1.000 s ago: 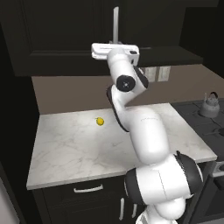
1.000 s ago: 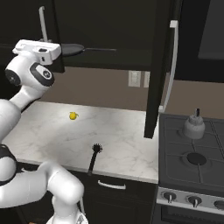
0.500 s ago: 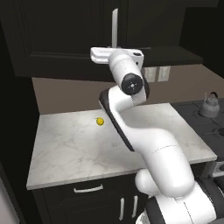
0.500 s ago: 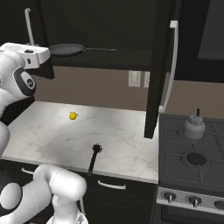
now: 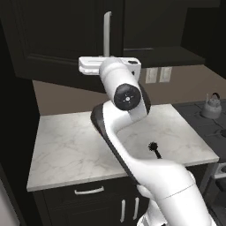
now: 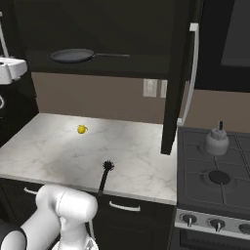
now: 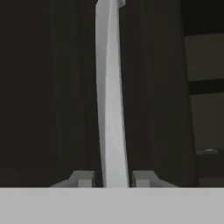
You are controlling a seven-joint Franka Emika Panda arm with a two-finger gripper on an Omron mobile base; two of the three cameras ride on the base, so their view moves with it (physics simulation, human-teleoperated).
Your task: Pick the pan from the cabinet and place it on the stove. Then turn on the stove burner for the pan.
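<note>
the gripper (image 7: 109,178) is open around the door handle (image 7: 109,87). the pan (image 6: 73,55) sits at three o'clock of it.

Open shelf space around pan (image 6: 73,55)

Bar handle (image 7: 109,87) top cut off — end effector (image 7: 109,179) fingertips barely visible.

You are looking at a rendered home kitchen. A white marble counter (image 6: 63,146) fills the middle of the right base view, with low dark cabinets (image 6: 132,215) under it. At lower right sits a dark gas stove (image 6: 215,176) carrying a small kettle (image 6: 216,141). Tall black-brown wall cabinets (image 5: 57,39) hang across the top, and wall outlets (image 6: 155,88) sit on the brown backsplash.
</note>
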